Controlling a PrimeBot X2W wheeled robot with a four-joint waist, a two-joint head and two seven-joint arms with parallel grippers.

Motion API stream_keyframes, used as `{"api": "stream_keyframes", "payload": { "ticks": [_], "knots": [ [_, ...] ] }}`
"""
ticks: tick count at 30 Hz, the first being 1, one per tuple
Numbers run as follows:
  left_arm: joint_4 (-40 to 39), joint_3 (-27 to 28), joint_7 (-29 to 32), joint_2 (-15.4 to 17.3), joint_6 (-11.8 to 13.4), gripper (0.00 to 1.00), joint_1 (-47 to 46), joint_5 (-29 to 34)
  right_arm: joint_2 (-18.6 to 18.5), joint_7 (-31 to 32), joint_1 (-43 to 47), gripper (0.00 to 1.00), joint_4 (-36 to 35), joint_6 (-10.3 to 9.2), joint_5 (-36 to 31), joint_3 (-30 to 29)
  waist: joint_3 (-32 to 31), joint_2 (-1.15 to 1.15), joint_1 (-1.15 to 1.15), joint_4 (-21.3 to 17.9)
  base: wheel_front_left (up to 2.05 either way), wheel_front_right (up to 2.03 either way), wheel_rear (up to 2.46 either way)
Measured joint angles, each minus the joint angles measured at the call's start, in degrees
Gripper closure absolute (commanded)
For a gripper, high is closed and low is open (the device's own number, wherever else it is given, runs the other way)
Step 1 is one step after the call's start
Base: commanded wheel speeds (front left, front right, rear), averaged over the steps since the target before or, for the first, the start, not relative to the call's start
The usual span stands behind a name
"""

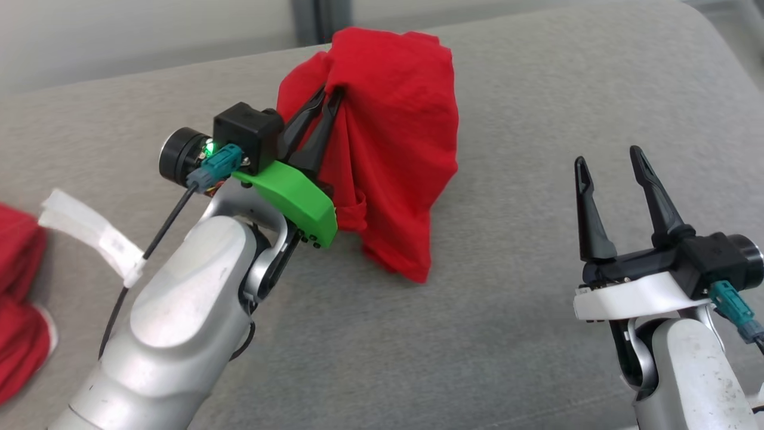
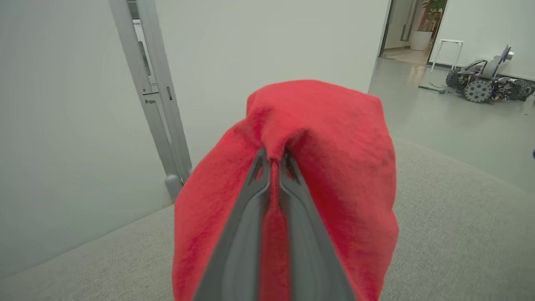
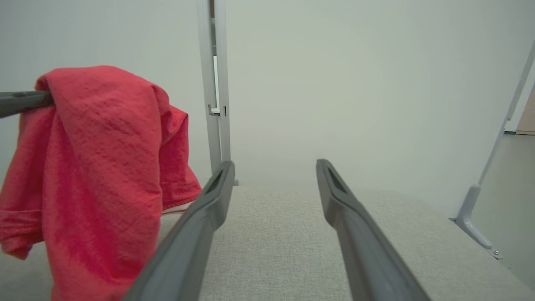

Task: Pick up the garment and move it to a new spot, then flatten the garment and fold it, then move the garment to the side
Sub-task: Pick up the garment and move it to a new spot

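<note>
Head view shows you the left pincer [image 1: 333,93] clamped on the top of the red garment [image 1: 394,149], which hangs bunched above the far middle of the grey table [image 1: 507,334]. Your right pincer [image 1: 607,156] stands spread apart, holding nothing, above the table's near right part

Solid red garment [image 1: 394,119]; grey flecked bench [image 1: 537,334]; green left wrist bracket [image 1: 295,200]; white right wrist bracket [image 1: 632,300].
</note>
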Motion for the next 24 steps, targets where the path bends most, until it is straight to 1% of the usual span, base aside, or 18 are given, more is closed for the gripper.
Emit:
{"api": "stream_keyframes", "payload": {
  "ticks": [6, 7, 8, 9, 12, 15, 18, 20, 24],
  "knots": [
    [8.4, -1.3, -0.9, -1.5, -0.6, 1.00, -2.7, 0.9, 0.0, 0.0, 0.0, 0.00, -0.5, 0.00, 1.6, -0.2, 2.2, 0.00, 0.00, -6.9, 0.00, 0.00, 0.00],
    [9.9, -1.5, -1.5, -1.6, -0.6, 0.42, -3.0, 1.4, 0.0, 0.0, 0.0, 0.00, -0.5, 0.00, 1.8, -0.2, 2.6, 0.00, 0.00, -7.9, 0.00, 0.00, 0.00],
    [10.9, -1.7, -2.0, -1.8, -0.6, 0.04, -3.4, 1.8, 0.0, 0.0, 0.1, 0.00, -0.5, 0.00, 1.8, -0.2, 3.0, 0.00, 0.00, -8.6, 0.00, 0.00, 0.00],
    [12.2, -1.6, -2.6, -2.1, -0.6, 0.00, -3.7, 1.9, 0.0, 0.0, 0.1, 0.00, -0.5, 0.00, 1.9, -0.3, 3.4, 0.00, 0.00, -9.5, 0.00, 0.00, 0.00],
    [14.8, -1.8, -4.1, -2.8, -1.1, 0.00, -3.9, 1.8, 0.0, 0.0, 0.1, 0.00, -0.5, 0.00, 1.9, -0.5, 4.7, 0.00, 0.00, -10.8, 0.00, 0.00, 0.00],
    [16.4, -1.7, -6.1, -3.3, -1.6, 0.00, -3.9, 1.5, 0.0, 0.0, 0.1, 0.00, -0.5, 0.00, 1.3, -0.7, 5.3, 0.00, 0.00, -10.4, 0.00, 0.00, 0.00],
    [17.1, -1.2, -8.3, -3.2, -1.6, 0.00, -3.8, 1.2, 0.0, 0.0, 0.2, 0.00, -0.4, 0.00, 0.2, -0.7, 5.4, 0.00, 0.00, -9.3, 0.00, 0.00, 0.00],
    [17.0, -1.4, -9.8, -2.6, -1.0, 0.00, -3.5, 2.1, 0.0, 0.0, 0.3, 0.00, -0.4, 0.00, -0.5, -0.4, 5.3, 0.00, 0.00, -8.1, 0.00, 0.00, 0.00],
    [14.9, -0.5, -11.7, -1.6, -0.4, 0.00, -0.6, 2.3, 0.1, 0.0, 0.5, 0.00, -0.5, 0.00, -2.4, -0.3, 4.6, 0.00, 0.00, -5.2, 0.00, 0.00, 0.00]
  ]
}}
